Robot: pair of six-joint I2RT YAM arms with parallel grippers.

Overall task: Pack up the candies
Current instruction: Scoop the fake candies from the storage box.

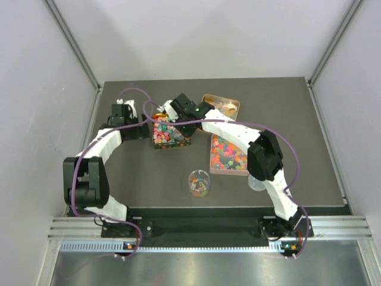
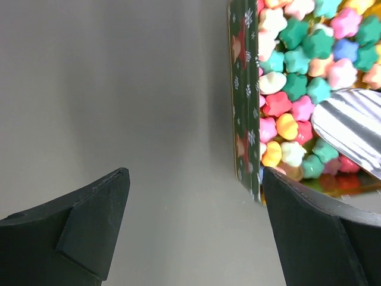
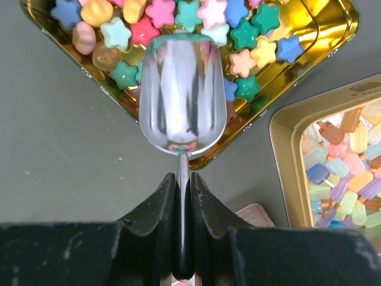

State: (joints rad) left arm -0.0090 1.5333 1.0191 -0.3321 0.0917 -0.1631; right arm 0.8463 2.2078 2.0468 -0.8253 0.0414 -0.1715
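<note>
1. The right gripper (image 3: 183, 199), jaws clamped on the thin handle of a metal scoop (image 3: 181, 95), holds the scoop's bowl over star-shaped candies (image 3: 162, 12) in the gold-lined green tin (image 3: 333, 36), at the top of the right wrist view.
2. The left gripper (image 2: 193, 196), fingers spread wide with nothing between them, sits just beside that tin. Only the left wrist view shows the tin's green, snowflake-printed outer wall, right of centre. Bare table (image 2: 119, 89) fills the left of the frame.
3. Only the right wrist view shows, at its right edge, a gold-rimmed tin (image 3: 286, 149) packed with translucent lolly-shaped candies.
4. The overhead view alone gives the count.
   - Three tins: the green one at centre, a pink tin (image 1: 229, 173) full of candies to its lower right, and a copper-coloured tin (image 1: 211, 102) to its upper right.
   - Two clear cups: a candy-filled cup (image 1: 191, 177) at lower centre, and a second cup (image 1: 256, 183) partly hidden under the right arm.
   - One scoop.
</note>
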